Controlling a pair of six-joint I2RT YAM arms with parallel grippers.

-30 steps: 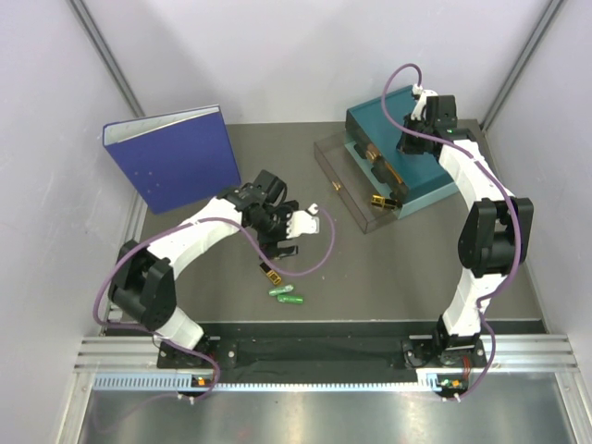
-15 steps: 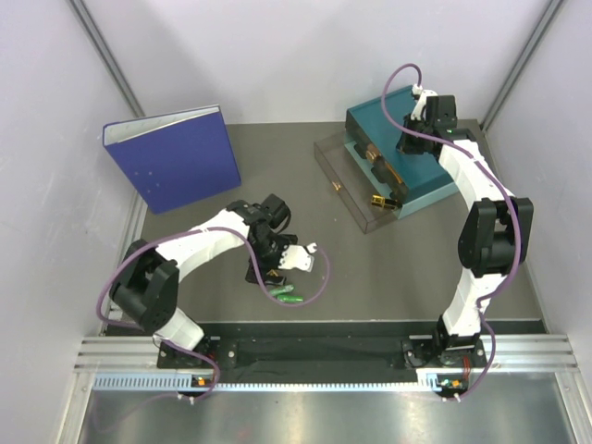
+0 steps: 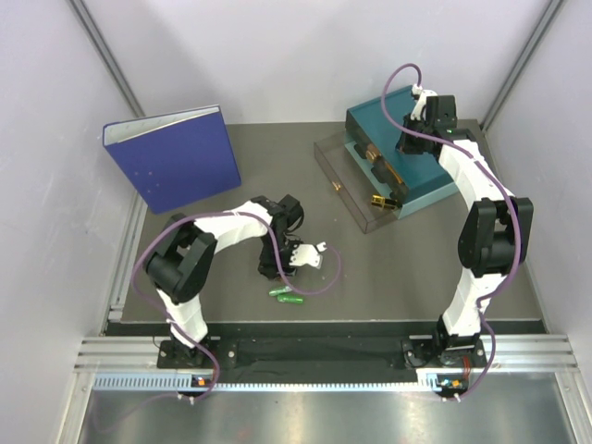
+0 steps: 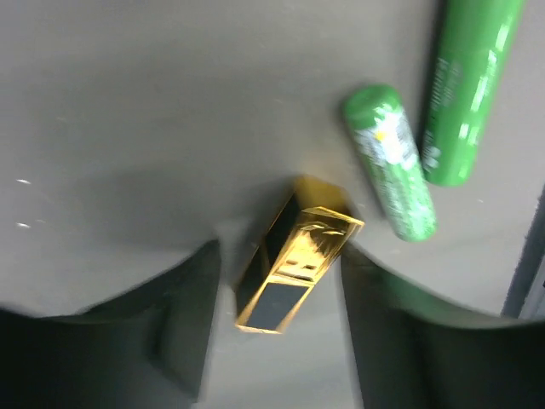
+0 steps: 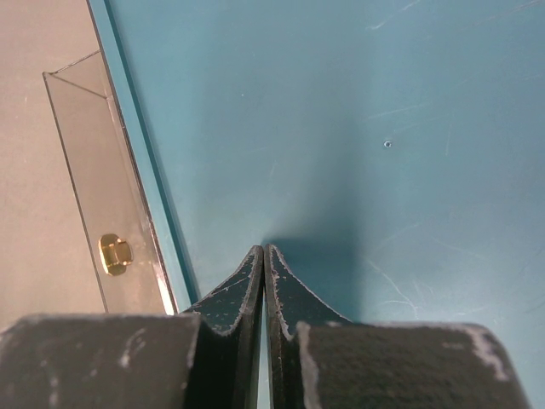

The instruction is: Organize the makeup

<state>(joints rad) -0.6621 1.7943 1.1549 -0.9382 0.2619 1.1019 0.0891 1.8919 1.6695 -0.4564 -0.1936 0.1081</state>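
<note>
My left gripper (image 4: 279, 252) is open and low over the table, its jaws either side of a gold-and-black case (image 4: 296, 256) that lies flat between them. Two green capsules (image 4: 390, 162) (image 4: 464, 85) lie just beyond it. In the top view the left gripper (image 3: 277, 265) hides that case, and the capsules (image 3: 286, 295) lie near it. A second gold case (image 3: 380, 200) lies in the clear drawer (image 3: 344, 190) with small dark-capped items (image 3: 379, 166). My right gripper (image 5: 266, 252) is shut and empty over the teal box top (image 5: 383, 128).
The large blue binder (image 3: 171, 159) stands at the back left. The teal drawer box (image 3: 435, 176) sits at the back right, its clear drawer pulled out toward the middle, with a gold knob (image 5: 115, 253). Side walls close in the table.
My left gripper has moved toward the near edge and lowered over the gold case by the green capsules. The right arm has not moved.
</note>
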